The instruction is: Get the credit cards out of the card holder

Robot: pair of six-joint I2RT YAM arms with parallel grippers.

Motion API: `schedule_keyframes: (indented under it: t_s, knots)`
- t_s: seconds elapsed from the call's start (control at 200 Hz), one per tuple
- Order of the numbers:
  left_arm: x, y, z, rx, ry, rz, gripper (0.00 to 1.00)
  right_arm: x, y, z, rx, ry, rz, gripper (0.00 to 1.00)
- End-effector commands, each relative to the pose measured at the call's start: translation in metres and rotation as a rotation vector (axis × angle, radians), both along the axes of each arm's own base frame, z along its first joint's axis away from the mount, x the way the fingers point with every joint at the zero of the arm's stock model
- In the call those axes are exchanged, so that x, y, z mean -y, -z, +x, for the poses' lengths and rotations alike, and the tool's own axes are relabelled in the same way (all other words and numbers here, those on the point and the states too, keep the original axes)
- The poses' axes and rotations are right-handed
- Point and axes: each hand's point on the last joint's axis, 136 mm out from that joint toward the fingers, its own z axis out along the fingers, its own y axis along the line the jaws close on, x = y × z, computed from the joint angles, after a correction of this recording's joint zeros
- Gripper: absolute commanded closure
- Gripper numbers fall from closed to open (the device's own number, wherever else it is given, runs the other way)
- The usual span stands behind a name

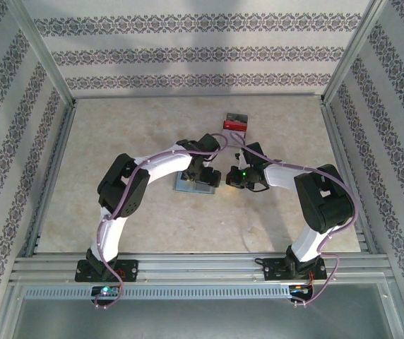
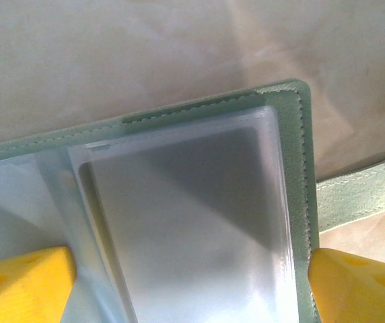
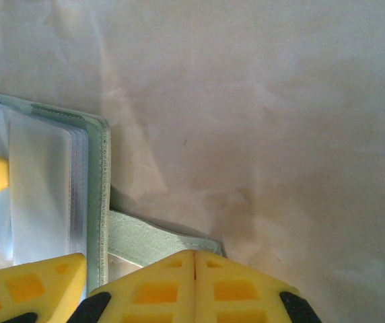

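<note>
Card holder (image 1: 196,182) lies open at centre of the counter (image 1: 103,141), strap (image 3: 152,235) at its 3 o'clock beneath the right end effector (image 3: 194,289) — fingers together. Left end effector (image 2: 192,289) is spread astride the clear sleeves (image 2: 186,215) — closing may pinch bare sleeves and drag the holder.

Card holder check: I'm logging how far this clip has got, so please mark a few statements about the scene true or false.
1. The card holder lies open on the table with its clear sleeves showing. True.
2. The left gripper is clamped shut. False: its yellow fingers stand wide apart, one on each side of the sleeves.
3. The right gripper is shut. True: its fingertips meet, right at the holder's strap.
4. The red and grey stack of cards sits by the arm bases. False: it lies beyond both grippers, towards the far wall.
</note>
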Motion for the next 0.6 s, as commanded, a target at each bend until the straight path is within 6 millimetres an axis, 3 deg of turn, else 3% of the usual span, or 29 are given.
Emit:
schedule_keyframes:
  t_s: [0.0, 0.245, 0.595]
  knots:
    - [-0.009, 0.025, -0.015, -0.056, 0.031, 0.103, 0.10, 0.031, 0.048, -0.043, -0.181, 0.024, -0.161, 1.00]
    - [-0.023, 0.023, -0.012, -0.018, 0.017, 0.180, 0.13, 0.033, 0.050, -0.044, -0.184, 0.024, -0.166, 1.00]
    - [-0.043, -0.018, 0.002, 0.109, -0.005, 0.243, 0.13, 0.036, 0.051, -0.045, -0.185, 0.025, -0.175, 1.00]
